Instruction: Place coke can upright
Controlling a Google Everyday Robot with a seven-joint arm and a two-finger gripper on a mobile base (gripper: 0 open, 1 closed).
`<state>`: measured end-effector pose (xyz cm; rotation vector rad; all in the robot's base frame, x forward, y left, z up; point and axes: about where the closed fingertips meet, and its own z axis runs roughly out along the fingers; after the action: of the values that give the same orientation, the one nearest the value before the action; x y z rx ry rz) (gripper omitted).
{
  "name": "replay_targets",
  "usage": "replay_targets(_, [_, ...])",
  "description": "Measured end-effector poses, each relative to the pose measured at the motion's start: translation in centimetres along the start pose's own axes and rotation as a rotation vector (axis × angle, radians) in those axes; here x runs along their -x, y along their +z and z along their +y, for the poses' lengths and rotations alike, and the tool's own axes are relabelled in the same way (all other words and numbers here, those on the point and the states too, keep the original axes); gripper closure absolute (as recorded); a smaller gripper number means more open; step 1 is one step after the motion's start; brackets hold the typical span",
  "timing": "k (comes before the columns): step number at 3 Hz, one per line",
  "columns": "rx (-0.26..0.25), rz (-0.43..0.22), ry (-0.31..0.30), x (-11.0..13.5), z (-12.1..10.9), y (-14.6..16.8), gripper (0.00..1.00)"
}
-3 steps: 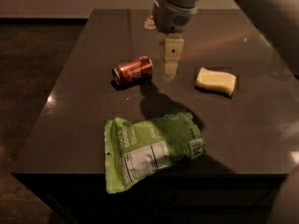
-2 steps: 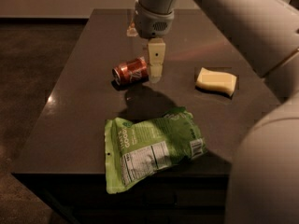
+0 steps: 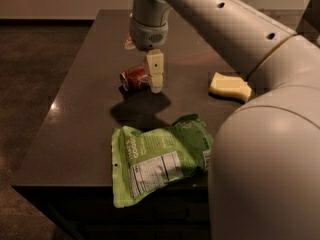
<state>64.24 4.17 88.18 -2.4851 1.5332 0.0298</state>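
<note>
One dark glossy table (image 3: 75, 134) holds a crinkled green bag (image 3: 160, 161) nearest. The smooth beige gripper (image 3: 155, 80) hangs mid-table, fully open. A pale block (image 3: 230, 86) lies right. The red cylindrical can (image 3: 134, 78) lies sideways, just left of the gripper.

Red coke can (image 3: 134, 78) with a silver end lies on a dark brown table (image 3: 80, 124); cream gripper (image 3: 155, 84) hangs just beside it. Bright green bag (image 3: 160, 161) with white label panel; pale yellow block (image 3: 229, 86).
</note>
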Motion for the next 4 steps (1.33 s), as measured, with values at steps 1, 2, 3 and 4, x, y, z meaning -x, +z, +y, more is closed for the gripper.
replay_targets(1, [0.017, 0.018, -0.024, 0.1, -0.3, 1.4, 0.00])
replay_targets(2, [0.036, 0.035, -0.043, 0.5, -0.2, 2.3, 0.00])
replay_targets(3, [0.055, 0.048, -0.066, 1.4, 0.2, 2.5, 0.16])
replay_targets(4, [0.060, 0.045, -0.063, 2.0, 0.2, 2.4, 0.38])
